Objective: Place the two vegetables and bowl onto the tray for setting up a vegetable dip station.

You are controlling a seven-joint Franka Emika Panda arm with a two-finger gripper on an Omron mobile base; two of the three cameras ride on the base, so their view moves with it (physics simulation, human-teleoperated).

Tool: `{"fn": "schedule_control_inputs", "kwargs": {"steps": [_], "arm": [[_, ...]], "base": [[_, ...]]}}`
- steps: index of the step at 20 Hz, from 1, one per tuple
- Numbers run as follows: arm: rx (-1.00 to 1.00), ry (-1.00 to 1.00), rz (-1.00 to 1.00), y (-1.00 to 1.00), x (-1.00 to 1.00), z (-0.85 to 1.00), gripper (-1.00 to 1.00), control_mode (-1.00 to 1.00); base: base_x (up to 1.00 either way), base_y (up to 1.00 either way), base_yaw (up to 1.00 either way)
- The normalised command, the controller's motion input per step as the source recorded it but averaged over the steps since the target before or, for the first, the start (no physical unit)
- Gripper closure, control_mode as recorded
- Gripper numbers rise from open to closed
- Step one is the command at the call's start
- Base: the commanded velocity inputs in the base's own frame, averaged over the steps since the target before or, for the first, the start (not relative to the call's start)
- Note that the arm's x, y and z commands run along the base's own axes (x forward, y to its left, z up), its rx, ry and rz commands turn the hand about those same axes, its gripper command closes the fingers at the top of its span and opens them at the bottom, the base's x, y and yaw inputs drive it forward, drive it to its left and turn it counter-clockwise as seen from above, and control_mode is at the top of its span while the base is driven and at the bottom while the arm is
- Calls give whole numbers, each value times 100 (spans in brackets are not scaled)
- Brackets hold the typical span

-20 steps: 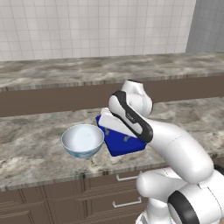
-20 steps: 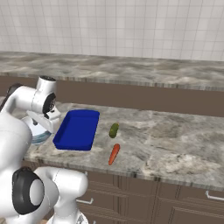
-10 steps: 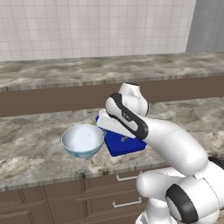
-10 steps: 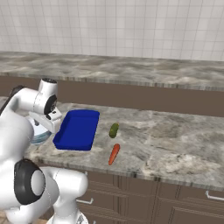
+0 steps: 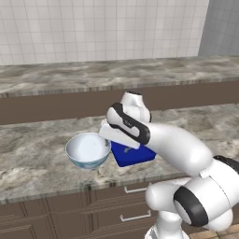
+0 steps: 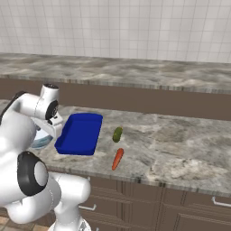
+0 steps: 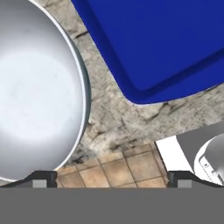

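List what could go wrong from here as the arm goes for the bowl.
1. The bowl sits near the counter's front edge, and the hand view shows floor tiles just past it, so a sideways nudge might push it off.
2. The bowl is about as wide as the tray; set down off-centre, it may perch on the rim and leave little room for the carrot and cucumber.
3. The jaws are spread beside the bowl's rim, so closing could miss it.

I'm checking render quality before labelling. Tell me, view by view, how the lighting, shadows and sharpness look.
Left base view: even, soft light, faint shading inside the bowl, no glare. Right base view: slightly soft all over; the carrot and cucumber cast only faint shadows on the counter. Hand view: bright patch inside the bowl, tray crisp, no blur.
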Motion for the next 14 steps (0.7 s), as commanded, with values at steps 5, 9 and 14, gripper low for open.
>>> {"fn": "schedule_control_inputs", "kwargs": {"steps": [5, 9, 14], "arm": [[0, 0, 0, 10, 17, -22, -100, -100], [0, 0, 0, 9, 19, -21, -100, -100], [0, 0, 0, 10, 17, -20, -100, -100]], "base": [[0, 0, 0], [0, 0, 0], [0, 0, 0]]}}
